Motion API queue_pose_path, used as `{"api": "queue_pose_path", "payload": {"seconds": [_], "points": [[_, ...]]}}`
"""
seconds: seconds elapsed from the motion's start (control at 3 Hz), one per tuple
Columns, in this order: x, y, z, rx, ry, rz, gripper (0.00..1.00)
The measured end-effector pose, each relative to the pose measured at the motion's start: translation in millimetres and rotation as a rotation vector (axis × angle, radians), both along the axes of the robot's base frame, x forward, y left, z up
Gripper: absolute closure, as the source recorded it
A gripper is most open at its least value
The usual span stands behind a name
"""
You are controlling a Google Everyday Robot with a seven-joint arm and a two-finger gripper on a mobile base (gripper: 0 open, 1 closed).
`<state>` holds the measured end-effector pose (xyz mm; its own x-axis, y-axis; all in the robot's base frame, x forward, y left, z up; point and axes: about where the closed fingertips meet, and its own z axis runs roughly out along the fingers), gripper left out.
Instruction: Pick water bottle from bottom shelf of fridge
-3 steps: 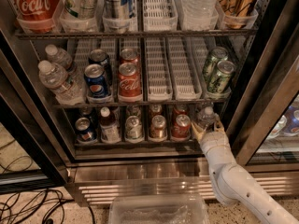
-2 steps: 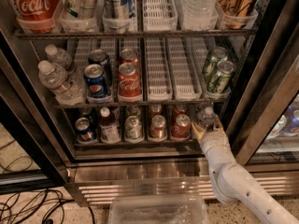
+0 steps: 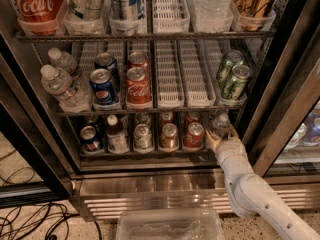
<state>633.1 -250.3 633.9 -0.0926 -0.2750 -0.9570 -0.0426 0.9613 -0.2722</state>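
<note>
The fridge (image 3: 283, 91) stands open before me. On its bottom shelf (image 3: 150, 154), the water bottle (image 3: 220, 124), small, clear and white-capped, stands in the far right lane. My gripper (image 3: 222, 138) reaches in from the lower right on a white arm, and its tan fingers (image 3: 213, 143) sit on either side of the bottle's lower body, closed on it. The bottle stands upright on the shelf.
Left of the bottle are cans (image 3: 193, 134) and a white-capped bottle with a dark drink (image 3: 116, 134). Bigger clear bottles (image 3: 60, 87) and more cans stand on the middle shelf. The black door frame is close on the right. A clear plastic bin (image 3: 170, 226) and cables (image 3: 30, 219) lie on the floor.
</note>
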Motion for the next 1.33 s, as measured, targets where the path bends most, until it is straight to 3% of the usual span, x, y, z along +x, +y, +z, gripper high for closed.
{"api": "queue_pose_path", "payload": {"seconds": [1.33], "points": [[-27, 17, 36, 0.061, -0.053, 0.076, 1.0]]}}
